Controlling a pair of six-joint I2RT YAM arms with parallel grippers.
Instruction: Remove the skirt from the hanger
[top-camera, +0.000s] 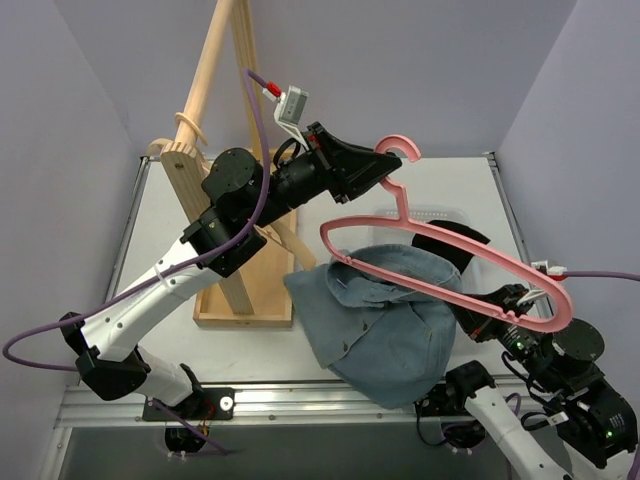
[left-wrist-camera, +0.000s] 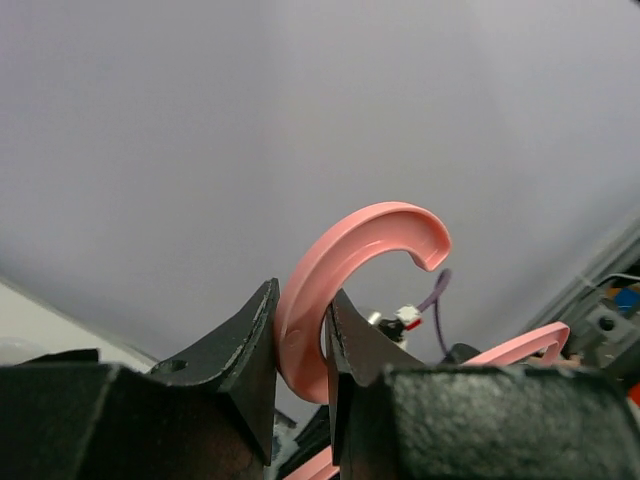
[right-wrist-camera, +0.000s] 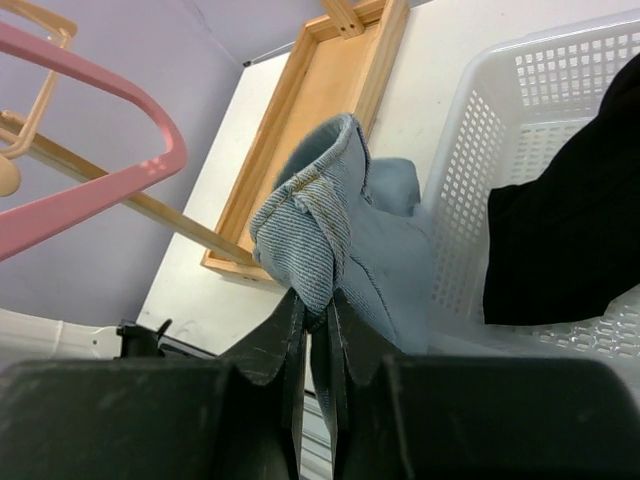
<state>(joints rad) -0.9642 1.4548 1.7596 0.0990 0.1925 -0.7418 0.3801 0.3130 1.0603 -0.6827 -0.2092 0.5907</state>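
At wrist level, unlike overhead, left tool (left-wrist-camera: 302, 300) clamps hanger (left-wrist-camera: 350, 240), right tool (right-wrist-camera: 315, 305) pinches skirt (right-wrist-camera: 330, 210).

No text, label, brand, number or sign could be read in any of the views.
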